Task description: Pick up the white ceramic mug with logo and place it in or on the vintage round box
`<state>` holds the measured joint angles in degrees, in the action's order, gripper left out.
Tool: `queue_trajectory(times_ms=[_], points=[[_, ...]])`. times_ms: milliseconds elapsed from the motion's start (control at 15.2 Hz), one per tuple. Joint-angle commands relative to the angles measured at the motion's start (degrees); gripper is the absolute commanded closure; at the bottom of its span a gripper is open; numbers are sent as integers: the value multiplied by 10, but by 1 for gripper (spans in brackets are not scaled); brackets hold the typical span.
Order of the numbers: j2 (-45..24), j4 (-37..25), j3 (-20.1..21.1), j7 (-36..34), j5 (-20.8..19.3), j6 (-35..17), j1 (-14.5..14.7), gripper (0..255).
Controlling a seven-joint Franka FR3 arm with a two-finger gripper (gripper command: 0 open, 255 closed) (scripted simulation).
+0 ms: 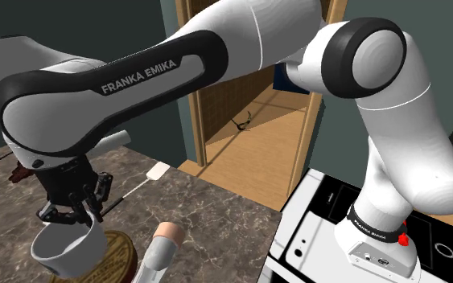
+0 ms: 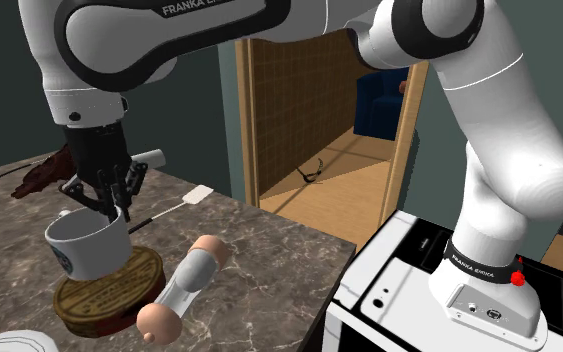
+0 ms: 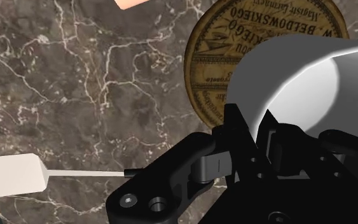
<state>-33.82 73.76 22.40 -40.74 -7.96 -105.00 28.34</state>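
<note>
Under your gripper (image 1: 74,215), the danger was a tip: the white mug (image 1: 67,245) hung over one side of the round box (image 1: 124,251) rather than its middle. Letting go there could have toppled it off the lid onto the marble counter (image 1: 212,213). Your fingers were closed nearly together on the mug's wall, one inside the rim and one outside, gripping nothing else. Just beside the box lay a white cylinder (image 2: 184,285) with peach ends, which a falling mug might have struck. Farther off lay a white spatula (image 2: 197,196).
</note>
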Motion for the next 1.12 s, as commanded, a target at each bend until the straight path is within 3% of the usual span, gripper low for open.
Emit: queue_trajectory(times_ms=[0, 660, 726, 1056], points=[[-1, 15, -1, 0, -1, -16, -2, 255], [-4, 27, -1, 0, -2, -31, -3, 255], [-4, 27, -1, 0, -2, -31, -3, 0], [-4, 27, -1, 0, -2, -31, -3, 0]])
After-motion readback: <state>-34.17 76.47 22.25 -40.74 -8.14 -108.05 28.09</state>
